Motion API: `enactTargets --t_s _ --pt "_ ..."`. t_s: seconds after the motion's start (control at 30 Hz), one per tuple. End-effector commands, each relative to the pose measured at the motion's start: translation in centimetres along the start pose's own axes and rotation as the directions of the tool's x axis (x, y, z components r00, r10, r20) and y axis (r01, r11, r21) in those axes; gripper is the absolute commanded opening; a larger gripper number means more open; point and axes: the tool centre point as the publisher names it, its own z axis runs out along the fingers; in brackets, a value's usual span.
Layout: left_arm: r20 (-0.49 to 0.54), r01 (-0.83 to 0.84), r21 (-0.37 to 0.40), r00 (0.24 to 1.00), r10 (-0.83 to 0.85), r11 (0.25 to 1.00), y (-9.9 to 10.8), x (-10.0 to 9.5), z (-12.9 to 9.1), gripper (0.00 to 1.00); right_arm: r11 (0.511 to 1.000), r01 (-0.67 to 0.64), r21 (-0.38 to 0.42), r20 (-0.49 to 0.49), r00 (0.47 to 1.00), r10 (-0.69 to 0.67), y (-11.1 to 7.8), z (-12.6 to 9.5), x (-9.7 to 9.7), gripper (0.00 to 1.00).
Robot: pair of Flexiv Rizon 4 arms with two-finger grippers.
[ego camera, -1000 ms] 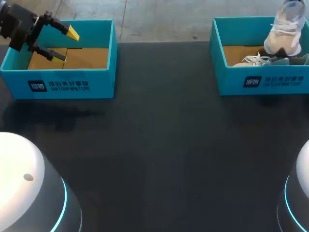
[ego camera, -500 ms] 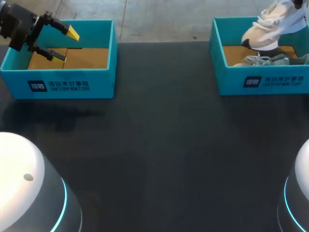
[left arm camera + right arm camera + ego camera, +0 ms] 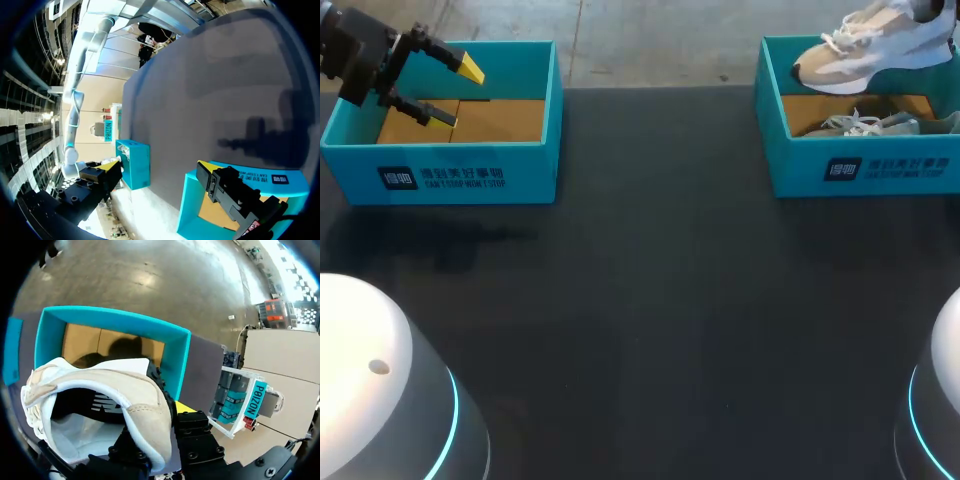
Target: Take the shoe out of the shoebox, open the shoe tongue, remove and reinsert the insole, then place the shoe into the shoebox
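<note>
My right gripper pinches the shoe above its shoebox. My left gripper hangs spread over the other box.

Black left tool, yellow-tipped; white domed arm bases ringed in cyan.

Dark print runs along the front wall of the left box: a small square mark, then a row of characters above a row of small capitals. We log the same layout on the front wall of the right box. The left wrist view also catches the left box's print, too small to make out. The shoe bears a pale letter mark on its insole.
</note>
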Motion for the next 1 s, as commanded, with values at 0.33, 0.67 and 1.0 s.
enactTargets --t_s 0.33,0.67,1.0 --pt "-0.003 0.0 -0.002 1.0 0.0 1.0 -0.1 0.0 0.0 1.0 0.998 -0.066 -0.013 -0.033 0.997 0.065 0.6 0.1 -0.4 0.0" --pt "-0.003 0.0 -0.002 1.0 0.0 1.0 -0.1 0.0 0.0 1.0 0.973 -0.229 -0.014 -0.073 0.971 0.227 0.9 0.6 -1.3 0.0" --pt "-0.003 0.0 -0.002 1.0 0.0 1.0 -0.1 0.0 0.0 1.0 0.96 -0.277 -0.032 -0.06 0.96 0.274 1.0 2.4 -0.3 0.0"
